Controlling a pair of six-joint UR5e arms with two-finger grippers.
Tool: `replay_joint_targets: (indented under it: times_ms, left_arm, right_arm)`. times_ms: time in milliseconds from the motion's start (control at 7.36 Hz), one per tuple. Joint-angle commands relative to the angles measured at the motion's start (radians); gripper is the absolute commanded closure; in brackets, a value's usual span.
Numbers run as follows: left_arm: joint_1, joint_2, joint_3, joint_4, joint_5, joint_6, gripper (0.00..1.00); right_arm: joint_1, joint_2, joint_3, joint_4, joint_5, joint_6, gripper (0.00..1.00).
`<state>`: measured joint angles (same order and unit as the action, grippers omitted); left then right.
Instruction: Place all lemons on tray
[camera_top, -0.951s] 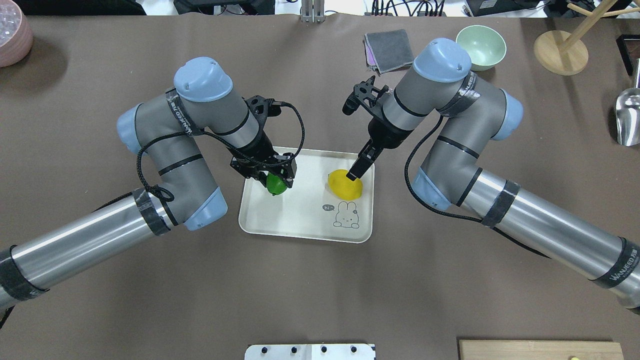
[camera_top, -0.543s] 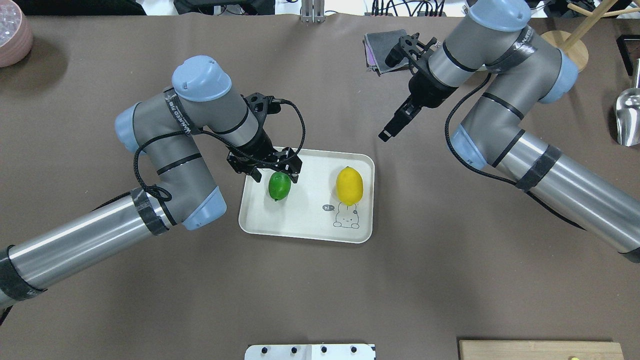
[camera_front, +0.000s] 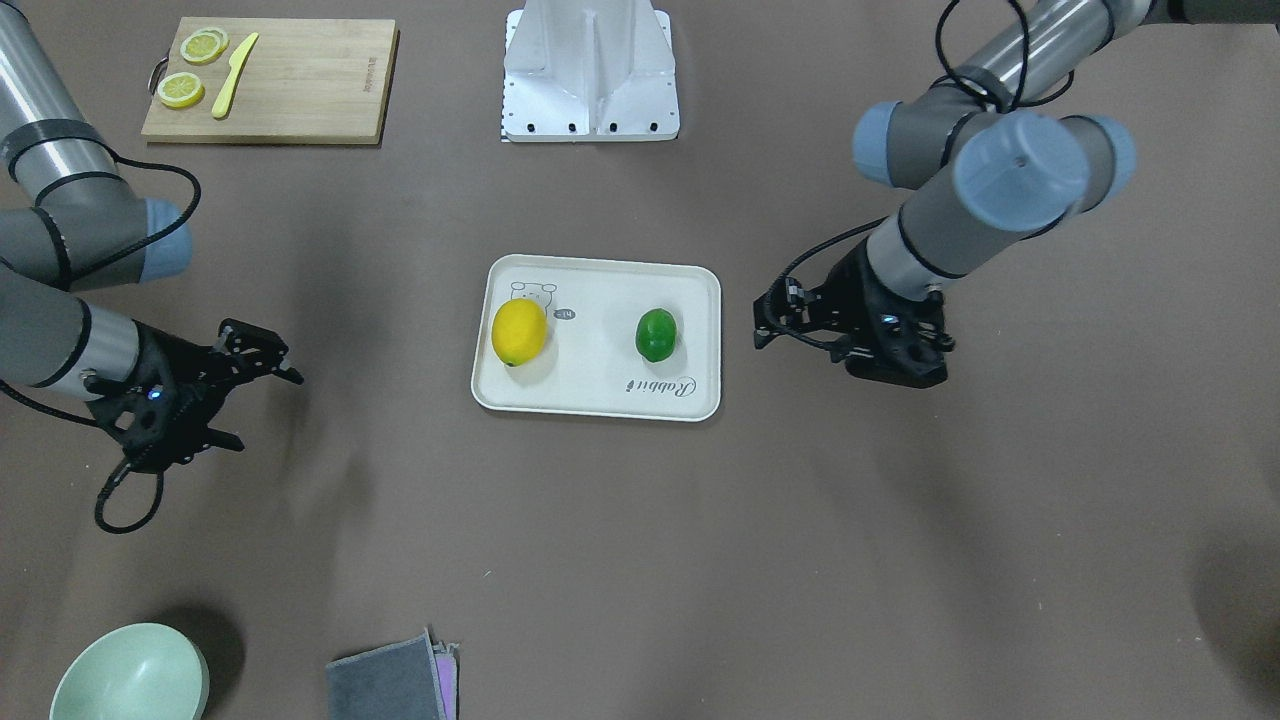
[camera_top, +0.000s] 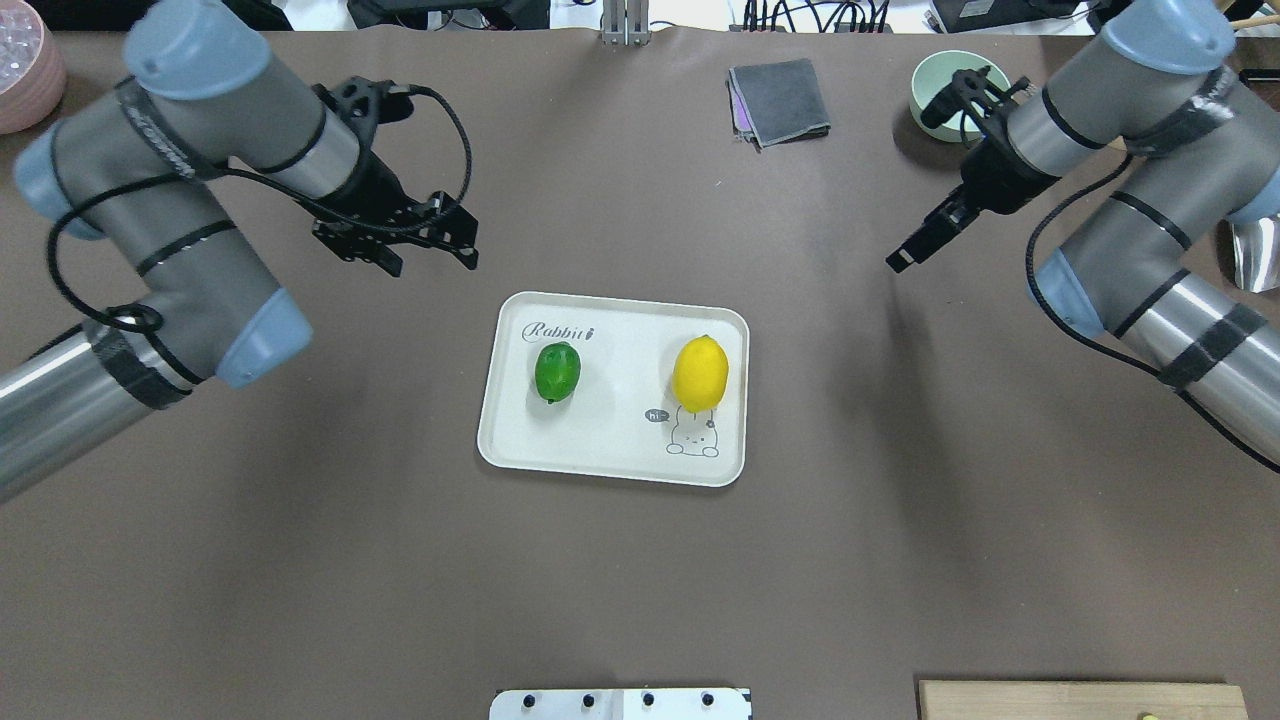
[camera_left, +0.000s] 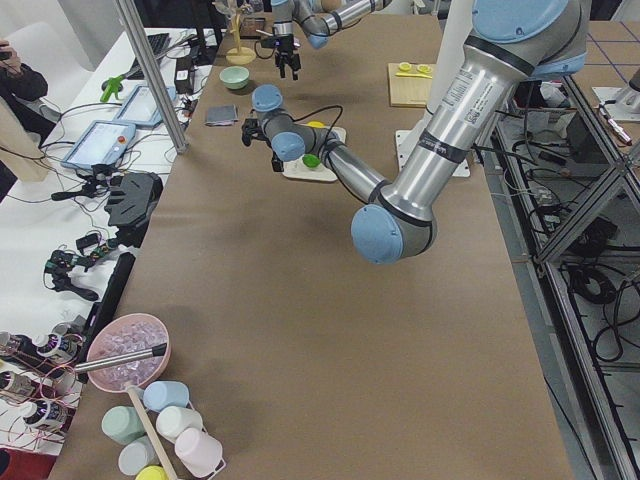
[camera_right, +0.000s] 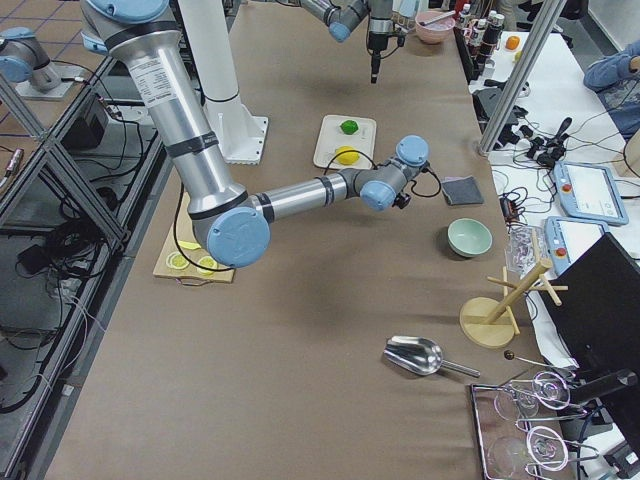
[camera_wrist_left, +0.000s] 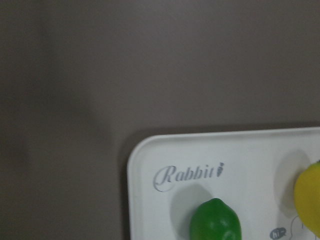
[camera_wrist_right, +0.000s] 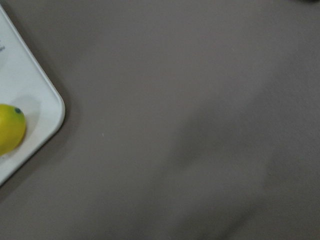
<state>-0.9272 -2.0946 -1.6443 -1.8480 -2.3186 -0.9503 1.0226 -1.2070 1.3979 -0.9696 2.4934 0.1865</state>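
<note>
The cream tray (camera_top: 610, 425) lies at the table's middle. The green lemon (camera_top: 557, 372) rests on its left half and the yellow lemon (camera_top: 700, 372) on its right half, both free of the grippers. In the front view the tray (camera_front: 600, 385) holds the yellow lemon (camera_front: 519, 333) and the green lemon (camera_front: 656, 334). My left gripper (camera_top: 425, 258) is open and empty, above the table beyond the tray's far left corner. My right gripper (camera_top: 898, 262) is open and empty, well to the tray's right; its spread fingers show in the front view (camera_front: 262, 410).
A green bowl (camera_top: 962, 90), a grey cloth (camera_top: 780, 100) and a wooden stand (camera_top: 1120, 100) are at the far right. A metal scoop (camera_top: 1255, 240) lies at the right edge. A cutting board (camera_front: 290, 85) with lemon slices sits near the robot's base.
My left gripper let go of the green lemon and drew back up and to the left. My right gripper left the yellow lemon and moved away to the far right. Both lemons stay on the tray.
</note>
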Motion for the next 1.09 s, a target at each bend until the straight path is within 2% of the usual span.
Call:
replay_joint_targets:
  times_ms: [0, 136, 272, 407, 543, 679, 951]
  left_arm:
    - [-0.175, 0.030, -0.125, 0.350, 0.033, 0.466, 0.02]
    - [-0.230, 0.040, -0.188, 0.481, 0.135, 0.684, 0.02]
    - [-0.260, 0.161, -0.259, 0.544, 0.183, 0.793, 0.02]
    - [-0.342, 0.300, -0.259, 0.534, 0.205, 0.803, 0.02]
    - [-0.423, 0.427, -0.244, 0.474, 0.202, 0.803, 0.02]
    - [-0.482, 0.523, -0.218, 0.405, 0.190, 0.803, 0.02]
    - [-0.533, 0.574, -0.154, 0.366, 0.168, 0.806, 0.02]
  right_arm:
    - [0.023, -0.159, 0.006, 0.165, -0.002, -0.037, 0.00]
    - [0.051, -0.207, 0.036, 0.192, -0.004, -0.048, 0.00]
    - [0.092, -0.239, 0.068, 0.183, -0.008, -0.050, 0.00]
    - [0.144, -0.290, 0.076, 0.180, -0.028, -0.039, 0.00]
    - [0.199, -0.343, 0.078, 0.117, -0.046, -0.036, 0.00]
    - [0.247, -0.347, 0.081, 0.012, -0.048, -0.036, 0.00]
    - [0.298, -0.359, 0.162, -0.262, -0.062, -0.015, 0.00]
